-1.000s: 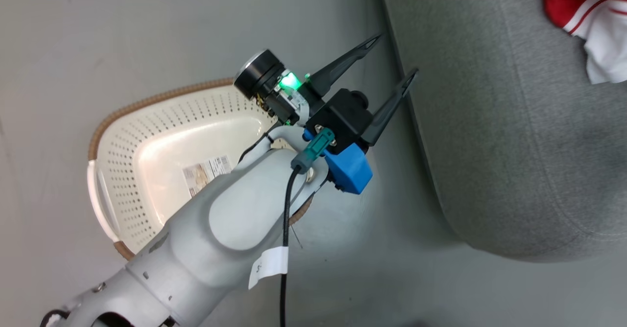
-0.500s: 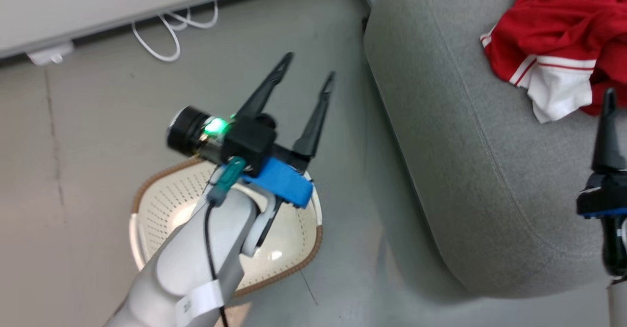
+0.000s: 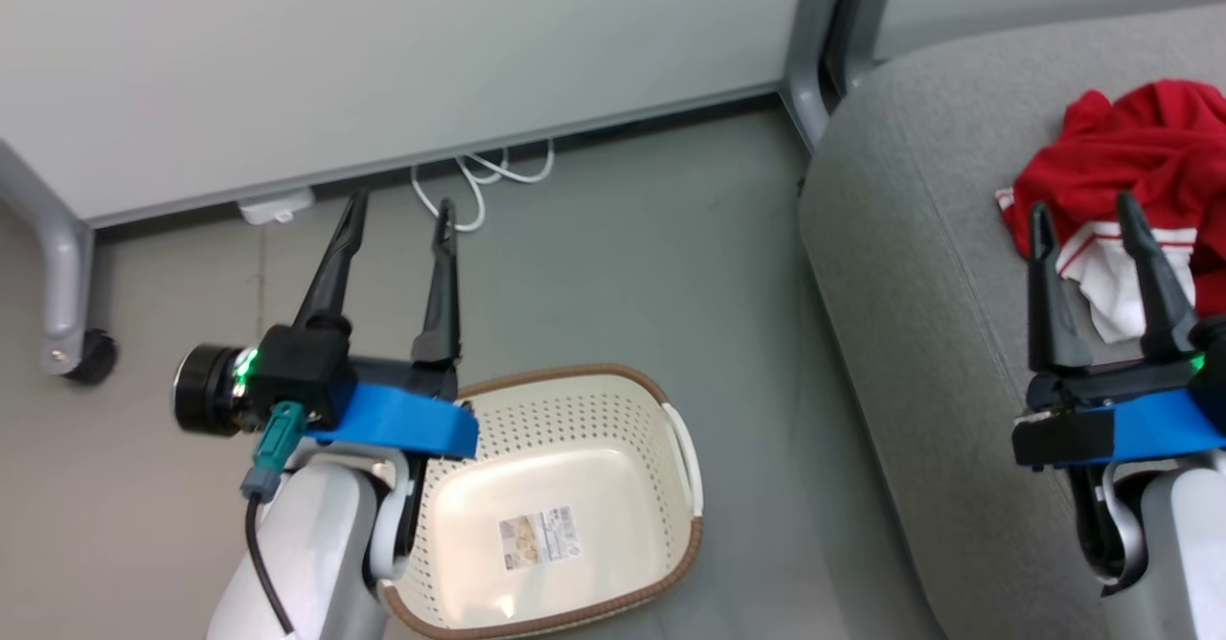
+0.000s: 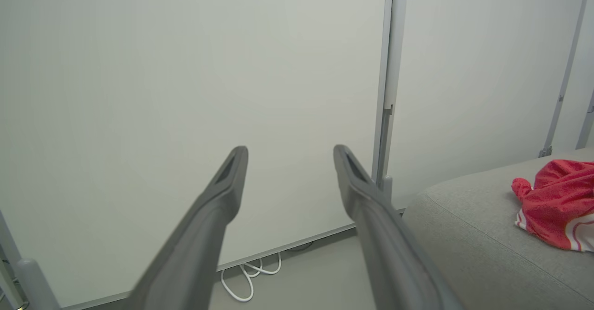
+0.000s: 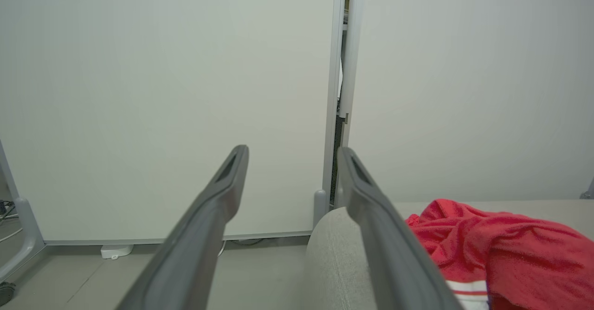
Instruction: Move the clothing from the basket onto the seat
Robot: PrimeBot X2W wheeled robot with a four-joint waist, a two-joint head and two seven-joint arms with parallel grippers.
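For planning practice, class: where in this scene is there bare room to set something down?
Free: the grey seat between its rounded edge and the red clothing; the floor between basket and seat. Crowded: where the clothing lies.

The left gripper (image 3: pixel 402 204) holds its 2 long dark fingers spread wide, tips pointing up, nothing between them. The right gripper (image 3: pixel 1082 207) is posed alike: 2 fingers parted, upright, gripping nothing.
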